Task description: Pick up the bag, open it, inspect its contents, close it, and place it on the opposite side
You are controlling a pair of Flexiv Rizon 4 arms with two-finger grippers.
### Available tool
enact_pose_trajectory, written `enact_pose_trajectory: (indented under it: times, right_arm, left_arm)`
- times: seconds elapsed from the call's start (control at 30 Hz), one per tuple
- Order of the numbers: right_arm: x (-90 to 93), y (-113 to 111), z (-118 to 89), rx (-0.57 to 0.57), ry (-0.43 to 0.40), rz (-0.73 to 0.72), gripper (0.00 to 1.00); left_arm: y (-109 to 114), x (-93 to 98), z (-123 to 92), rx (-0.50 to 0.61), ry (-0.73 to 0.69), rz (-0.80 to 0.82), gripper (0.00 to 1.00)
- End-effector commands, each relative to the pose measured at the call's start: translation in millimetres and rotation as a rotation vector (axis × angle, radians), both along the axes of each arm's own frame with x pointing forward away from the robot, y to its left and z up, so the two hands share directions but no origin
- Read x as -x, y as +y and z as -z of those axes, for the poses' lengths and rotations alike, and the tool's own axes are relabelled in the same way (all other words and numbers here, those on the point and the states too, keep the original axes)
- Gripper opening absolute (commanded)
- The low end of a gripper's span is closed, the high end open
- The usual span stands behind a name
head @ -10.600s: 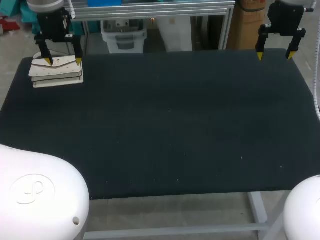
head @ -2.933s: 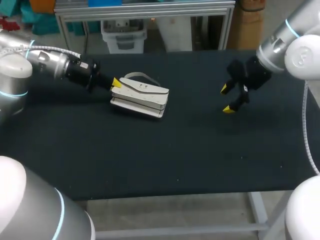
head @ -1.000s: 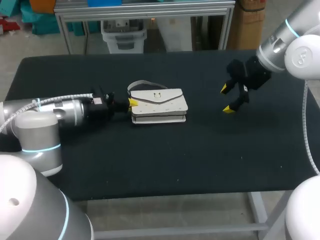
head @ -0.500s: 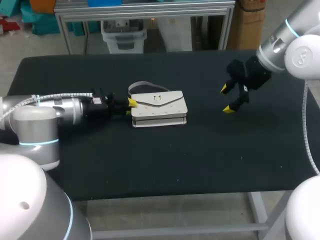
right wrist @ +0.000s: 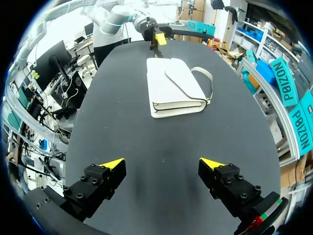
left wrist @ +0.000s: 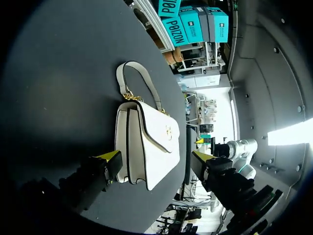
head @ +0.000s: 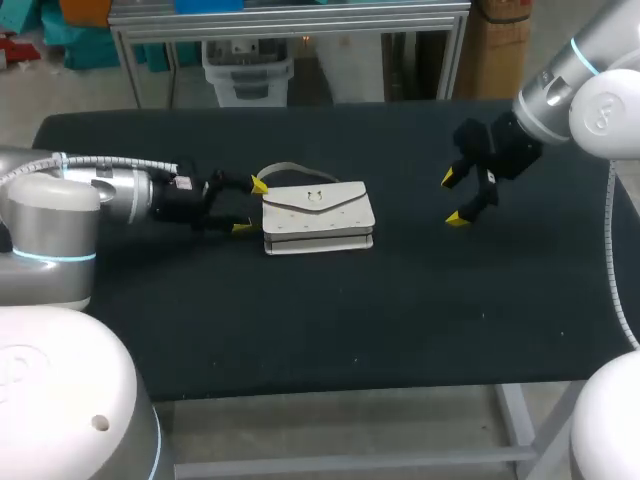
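Bag (head: pixel 318 215) flat on surface (head: pixel 330 320); left jaws wide, empty, just off its end, right jaws wide, empty, well apart from it: judge best to back left jaws away from bag, now it is set down.

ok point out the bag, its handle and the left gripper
bag (head: pixel 318 205), head view, on its flap
handle (left wrist: pixel 146 82), left wrist view, on the strap
left gripper (head: pixel 249 206), head view, between its fingertips
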State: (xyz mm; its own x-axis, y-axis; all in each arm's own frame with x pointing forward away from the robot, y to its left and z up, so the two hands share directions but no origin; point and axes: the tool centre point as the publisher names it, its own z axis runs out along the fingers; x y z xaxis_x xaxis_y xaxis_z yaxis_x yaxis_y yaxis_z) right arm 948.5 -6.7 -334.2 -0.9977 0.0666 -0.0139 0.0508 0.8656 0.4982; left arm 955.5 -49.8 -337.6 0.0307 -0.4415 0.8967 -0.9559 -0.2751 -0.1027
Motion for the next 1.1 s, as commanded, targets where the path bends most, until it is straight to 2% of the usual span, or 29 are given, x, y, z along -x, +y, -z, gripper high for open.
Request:
enact_pose_trajectory:
  times: [0.03, 0.1, 0.17, 0.47, 0.73, 0.83, 0.93, 1.1]
  right_arm:
    - [-0.1, 0, 0, -0.002, -0.001, -0.001, 1.00]
    - [-0.1, 0, 0, -0.002, -0.001, -0.001, 1.00]
    - [-0.1, 0, 0, -0.002, -0.001, -0.001, 1.00]
    - [-0.1, 0, 0, -0.002, -0.001, -0.001, 1.00]
    - [-0.6, 0, -1, 0.000, -0.003, -0.011, 1.00]
    - [-4.9, 8, -4, 0.006, 0.013, 0.004, 1.00]
    - [-1.7, 18, -6, 0.005, 0.009, -0.016, 1.00]
    - [4.3, 34, -7, 0.015, -0.031, -0.052, 1.00]
  left_arm:
    - [-1, -11.4, -1, -0.127, 0.082, 0.066, 0.93]
    - [1, -11.5, -3, -0.178, 0.091, 0.058, 0.94]
    - [3, -11.9, -7, -0.199, 0.109, 0.063, 1.00]
    - [13, -11.7, -26, -0.330, 0.222, 0.097, 1.00]
    - [18, -9.3, -39, -0.408, 0.194, 0.098, 1.00]
    - [23, -10.7, -51, -0.436, 0.153, 0.096, 1.00]
    - [26, -10.1, -59, -0.475, 0.120, 0.111, 1.00]
    - [30, -8.7, -68, -0.582, 0.058, 0.217, 1.00]
